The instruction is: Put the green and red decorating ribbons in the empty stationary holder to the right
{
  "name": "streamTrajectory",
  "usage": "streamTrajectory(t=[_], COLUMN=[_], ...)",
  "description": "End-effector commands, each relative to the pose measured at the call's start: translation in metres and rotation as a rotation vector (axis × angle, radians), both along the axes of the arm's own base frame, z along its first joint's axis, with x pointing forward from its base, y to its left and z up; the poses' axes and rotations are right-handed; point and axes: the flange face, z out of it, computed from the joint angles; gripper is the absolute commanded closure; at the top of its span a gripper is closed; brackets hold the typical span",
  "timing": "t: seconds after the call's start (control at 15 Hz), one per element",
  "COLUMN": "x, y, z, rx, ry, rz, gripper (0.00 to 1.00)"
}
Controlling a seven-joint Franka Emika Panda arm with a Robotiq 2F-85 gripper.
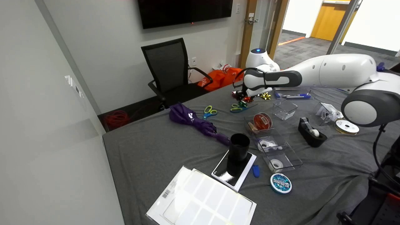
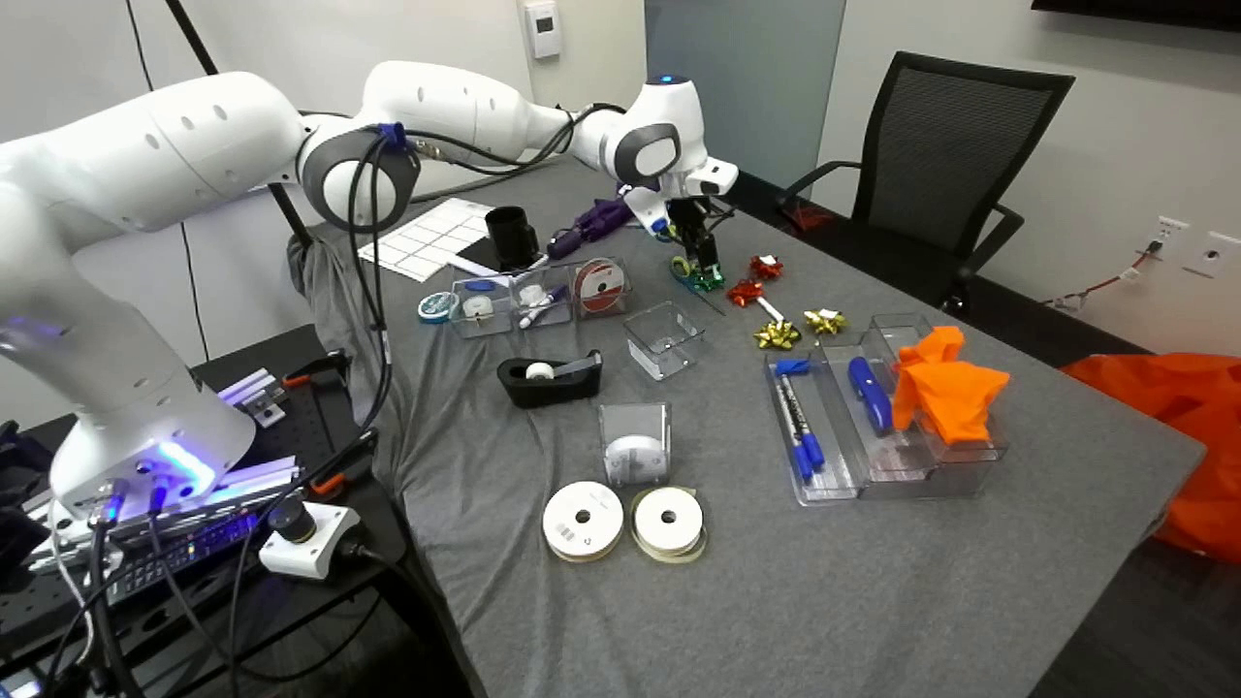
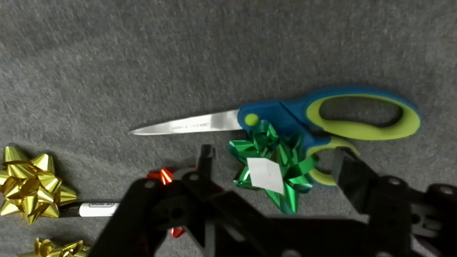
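A green bow [image 2: 711,279] with a white tag lies on the table against blue-green scissors; it also shows in an exterior view [image 1: 242,104] and the wrist view [image 3: 285,167]. My gripper [image 3: 275,153] is open and points down, one finger on each side of the green bow; it also shows in an exterior view [image 2: 700,254]. Two red bows [image 2: 745,293] [image 2: 766,267] lie beside it. In the wrist view, red loops [image 3: 164,175] show, mostly hidden behind a finger. An empty clear square holder [image 2: 664,344] stands nearby, also in an exterior view [image 1: 285,110].
Scissors [image 3: 278,112] lie under the green bow's edge. Gold bows [image 2: 777,334] and a marker [image 2: 771,309] lie near the red bows. A clear organizer [image 2: 824,485] holds pens and orange cloth. A tape dispenser [image 2: 551,380] and a filled clear tray [image 2: 485,325] stand nearby.
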Motion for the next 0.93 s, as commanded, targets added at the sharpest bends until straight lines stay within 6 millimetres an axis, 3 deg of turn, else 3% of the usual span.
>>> streamTrajectory(t=[0.0,0.53,0.87], x=[0.000,0.000,0.002], y=[0.000,-0.002,-0.005], z=[-0.005,-0.003,0.021], rx=[-0.039,-0.044,-0.033], ry=[0.006,0.011,0.008], rz=[-0.016,-0.016,0.012], gripper=[0.45,0.99,1.00])
